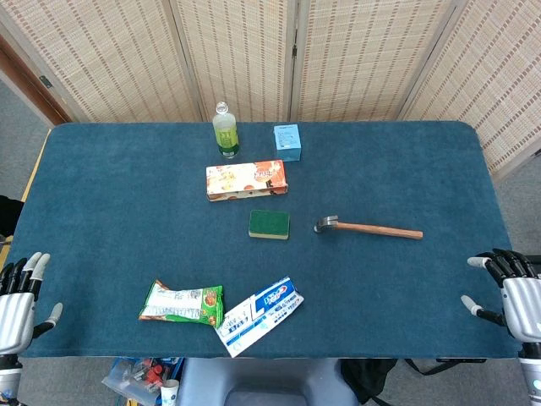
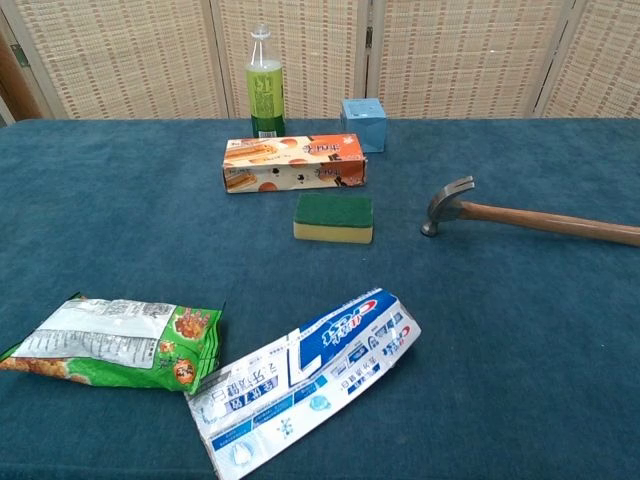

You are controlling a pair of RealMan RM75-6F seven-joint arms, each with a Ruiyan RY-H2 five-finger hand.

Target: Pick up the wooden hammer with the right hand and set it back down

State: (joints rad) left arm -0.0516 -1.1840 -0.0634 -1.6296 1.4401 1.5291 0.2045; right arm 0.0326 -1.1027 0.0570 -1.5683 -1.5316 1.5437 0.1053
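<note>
Currently the wooden-handled hammer with a grey metal claw head [image 1: 368,227] lies flat on the dark blue cloth-covered table [image 1: 406,161], right of centre, its head pointing toward the middle of the table and its handle running out toward the robot's right. Nothing touches it.

The right hand [image 1: 507,292] sits at the near right edge of the table, well apart from the hammer, with its fingers spread and nothing held. The left hand [image 1: 21,296] sits at the near left edge, fingers likewise apart and holding nothing. Neither hand shows in the chest view.

Just left of the hammer head lies a green-topped yellow sponge [image 1: 269,224]. Behind the sponge is a long orange and white biscuit box [image 1: 246,180]. Farther back stand a clear plastic bottle of green drink [image 1: 225,131], upright, and a small light blue carton [image 1: 287,141] beside it. Near the front edge lie a green and white snack bag [image 1: 182,304] and, just to its right, a blue and white toothpaste box [image 1: 259,314] set at an angle; whether the two touch cannot be told.
</note>
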